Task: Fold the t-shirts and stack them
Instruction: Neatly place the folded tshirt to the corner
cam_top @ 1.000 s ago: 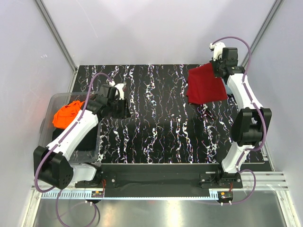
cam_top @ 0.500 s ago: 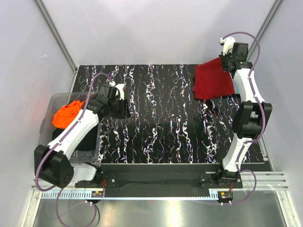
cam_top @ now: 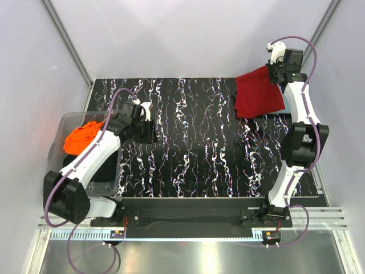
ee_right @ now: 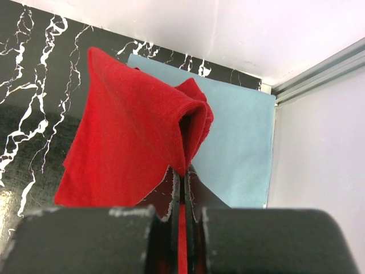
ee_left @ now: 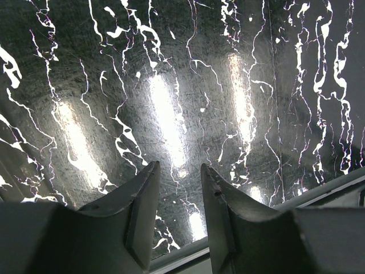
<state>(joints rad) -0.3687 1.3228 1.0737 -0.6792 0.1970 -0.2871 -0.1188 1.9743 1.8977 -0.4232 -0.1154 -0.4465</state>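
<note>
Right gripper [ee_right: 181, 178] is clamped on a fold of the red shirt [ee_right: 131, 137], which hangs just ahead of it and droops to its left. Beyond and below lies the teal shirt [ee_right: 239, 137], flat on the desk [ee_right: 34, 63] by the corner walls. Left gripper [ee_left: 178, 177] is half open, empty, well away

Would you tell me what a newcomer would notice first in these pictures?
The deep red cloth t-shirt stands out, pinched in the right arm's fingers at the far right corner of the black marbled table, over a flat dusty teal-blue cloth t-shirt. A bright orange cloth t-shirt lies bunched in a clear plastic bin at the left, and the left arm's fingers stand open, holding nothing.
</note>
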